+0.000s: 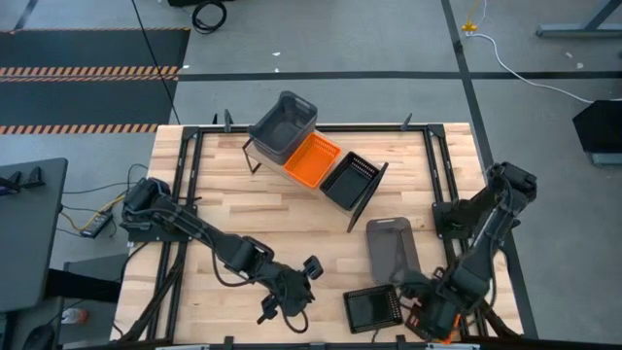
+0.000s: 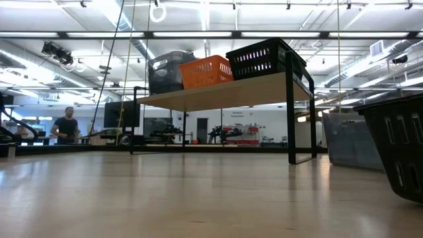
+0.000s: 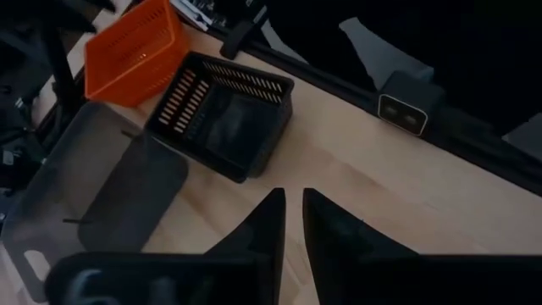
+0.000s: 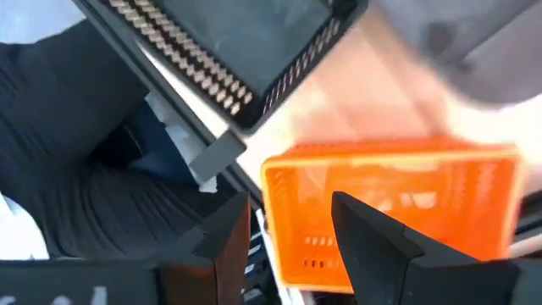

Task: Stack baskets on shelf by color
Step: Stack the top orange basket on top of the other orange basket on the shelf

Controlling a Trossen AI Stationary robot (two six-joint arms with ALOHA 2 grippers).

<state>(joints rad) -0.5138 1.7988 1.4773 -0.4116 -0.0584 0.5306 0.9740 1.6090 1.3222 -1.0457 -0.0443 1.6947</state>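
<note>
On the shelf point(image 1: 362, 204) at the far side stand a grey basket point(image 1: 284, 124), an orange basket point(image 1: 312, 160) and a black basket point(image 1: 350, 179) in a row. Three more lie on the table near its right front: a grey basket point(image 1: 392, 248), a black basket point(image 1: 372, 309) and an orange basket point(image 4: 398, 203). My right gripper point(image 4: 288, 212) is open over the orange one, at its end wall. My left gripper point(image 3: 292, 212) hovers shut over bare wood left of the black basket point(image 3: 224, 119). My right gripper comes down on the orange basket's end wall point(image 4: 279, 182), with one finger point(image 4: 364, 229) over the inside and the other point(image 4: 224, 233) outside it. Whether either finger touches the wall I cannot tell. The basket rests on the table.
The shelf's black end frames point(image 2: 291, 119) stand on the tabletop. The table's near edge runs close in front of the orange and black baskets. Bare wood lies between the shelf and my left arm point(image 1: 194, 228). A person point(image 2: 65, 125) stands far off in the room.
</note>
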